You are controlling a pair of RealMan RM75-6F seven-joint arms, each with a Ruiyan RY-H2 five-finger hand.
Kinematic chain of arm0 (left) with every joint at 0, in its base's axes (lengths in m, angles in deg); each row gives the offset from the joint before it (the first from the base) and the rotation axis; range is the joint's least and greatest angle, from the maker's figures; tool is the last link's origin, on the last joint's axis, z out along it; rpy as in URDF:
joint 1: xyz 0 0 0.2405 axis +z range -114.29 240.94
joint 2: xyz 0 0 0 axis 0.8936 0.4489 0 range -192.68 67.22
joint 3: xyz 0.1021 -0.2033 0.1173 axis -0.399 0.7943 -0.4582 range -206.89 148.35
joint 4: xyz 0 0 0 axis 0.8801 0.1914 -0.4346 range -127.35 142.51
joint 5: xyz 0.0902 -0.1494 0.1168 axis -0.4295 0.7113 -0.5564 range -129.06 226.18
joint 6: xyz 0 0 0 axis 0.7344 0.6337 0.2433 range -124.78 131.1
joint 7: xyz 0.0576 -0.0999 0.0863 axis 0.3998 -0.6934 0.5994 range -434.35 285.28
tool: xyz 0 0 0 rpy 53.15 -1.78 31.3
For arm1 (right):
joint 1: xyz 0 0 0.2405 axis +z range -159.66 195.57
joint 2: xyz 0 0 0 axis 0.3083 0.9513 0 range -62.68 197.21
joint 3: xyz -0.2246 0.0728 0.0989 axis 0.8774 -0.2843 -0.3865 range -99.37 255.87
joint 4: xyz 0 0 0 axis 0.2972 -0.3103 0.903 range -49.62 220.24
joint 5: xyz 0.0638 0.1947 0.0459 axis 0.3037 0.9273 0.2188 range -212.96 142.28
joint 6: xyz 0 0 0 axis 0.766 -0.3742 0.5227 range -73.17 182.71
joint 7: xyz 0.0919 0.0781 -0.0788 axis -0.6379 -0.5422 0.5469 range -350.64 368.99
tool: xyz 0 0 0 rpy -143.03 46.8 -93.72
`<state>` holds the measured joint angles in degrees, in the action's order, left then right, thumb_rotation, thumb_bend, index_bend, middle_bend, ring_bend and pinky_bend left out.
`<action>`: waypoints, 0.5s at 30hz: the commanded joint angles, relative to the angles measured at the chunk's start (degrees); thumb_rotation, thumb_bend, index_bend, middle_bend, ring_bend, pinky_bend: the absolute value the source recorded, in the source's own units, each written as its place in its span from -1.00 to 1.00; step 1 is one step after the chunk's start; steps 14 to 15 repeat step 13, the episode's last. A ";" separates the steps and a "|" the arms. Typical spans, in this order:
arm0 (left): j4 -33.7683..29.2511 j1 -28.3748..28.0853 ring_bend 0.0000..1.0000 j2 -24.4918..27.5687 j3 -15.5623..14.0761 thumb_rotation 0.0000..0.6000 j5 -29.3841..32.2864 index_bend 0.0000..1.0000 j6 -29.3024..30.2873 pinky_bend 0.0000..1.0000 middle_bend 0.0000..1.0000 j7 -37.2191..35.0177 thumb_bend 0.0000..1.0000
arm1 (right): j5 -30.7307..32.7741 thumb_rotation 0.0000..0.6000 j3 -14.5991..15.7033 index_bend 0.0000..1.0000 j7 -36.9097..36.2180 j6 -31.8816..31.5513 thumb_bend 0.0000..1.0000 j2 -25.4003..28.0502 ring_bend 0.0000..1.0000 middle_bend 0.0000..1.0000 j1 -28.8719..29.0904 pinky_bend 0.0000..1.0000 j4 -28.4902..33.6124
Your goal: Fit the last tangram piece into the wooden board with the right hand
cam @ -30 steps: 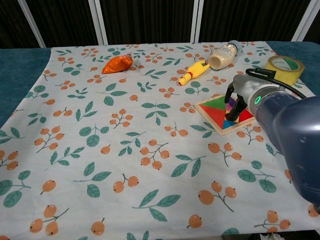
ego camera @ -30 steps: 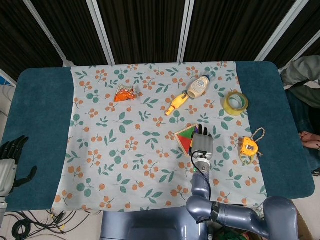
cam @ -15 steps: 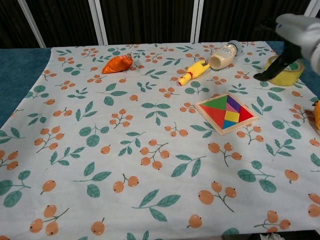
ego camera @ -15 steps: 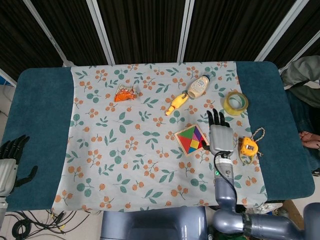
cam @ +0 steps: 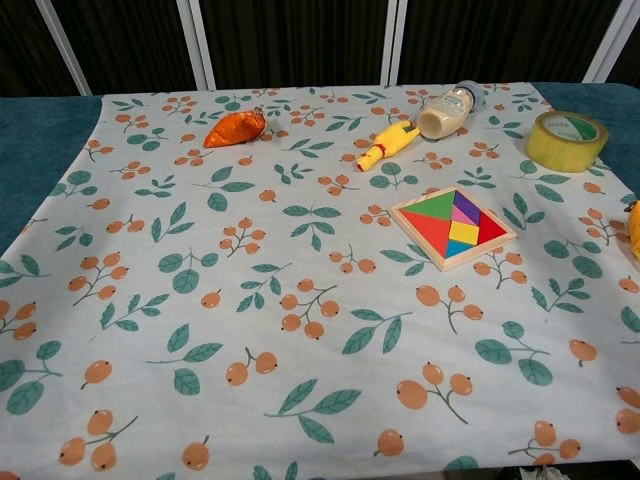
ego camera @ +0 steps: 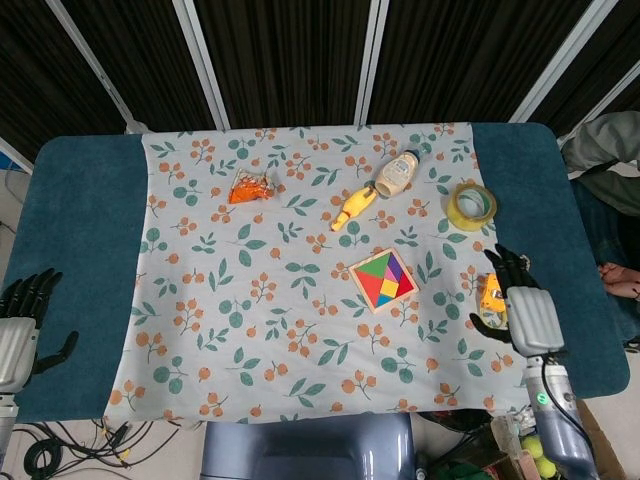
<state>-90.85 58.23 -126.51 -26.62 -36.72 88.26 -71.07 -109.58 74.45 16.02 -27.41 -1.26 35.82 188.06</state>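
The wooden tangram board (ego camera: 383,280) (cam: 453,227) lies on the flowered cloth right of centre, filled edge to edge with coloured pieces. My right hand (ego camera: 522,308) hovers well to the board's right, over the cloth's right edge, fingers spread and holding nothing; the chest view does not show it. My left hand (ego camera: 20,325) hovers at the far left table edge, fingers apart and empty.
A yellow tape measure (ego camera: 493,293) lies partly under my right hand. A tape roll (ego camera: 471,205) (cam: 566,140), a mayonnaise bottle (ego camera: 396,174) (cam: 447,112), a yellow toy (ego camera: 353,207) (cam: 386,145) and an orange packet (ego camera: 250,187) (cam: 236,128) sit along the far side.
My right hand has lifted off the board and drawn back to the right, leaving the chest view. The board now shows in full. The left hand stays put.
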 commanded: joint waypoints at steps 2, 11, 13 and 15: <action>-0.34 -0.16 -0.99 0.37 -0.46 1.00 -1.49 -1.00 0.22 -1.00 -0.96 0.09 -0.33 | -10.75 1.00 5.99 -0.85 -4.10 -5.98 -0.72 0.85 -1.00 -1.00 -6.11 -0.53 -12.30; -1.16 -0.19 -1.00 1.23 -0.64 1.00 -2.78 -1.00 0.81 -1.00 -0.96 -0.29 -0.33 | -12.97 1.00 6.38 -0.85 -9.02 -9.65 -0.72 -4.82 -1.00 -1.00 -9.73 -0.53 -25.09; -0.91 -0.31 -1.00 1.27 -0.57 1.00 -2.17 -1.00 0.30 -1.00 -0.96 -0.45 -0.33 | -13.41 1.00 6.12 -0.85 -10.10 -10.92 -0.72 -5.62 -1.00 -1.00 -10.49 -0.53 -26.61; -0.91 -0.31 -1.00 1.27 -0.57 1.00 -2.17 -1.00 0.30 -1.00 -0.96 -0.45 -0.33 | -13.41 1.00 6.12 -0.85 -10.10 -10.92 -0.72 -5.62 -1.00 -1.00 -10.49 -0.53 -26.61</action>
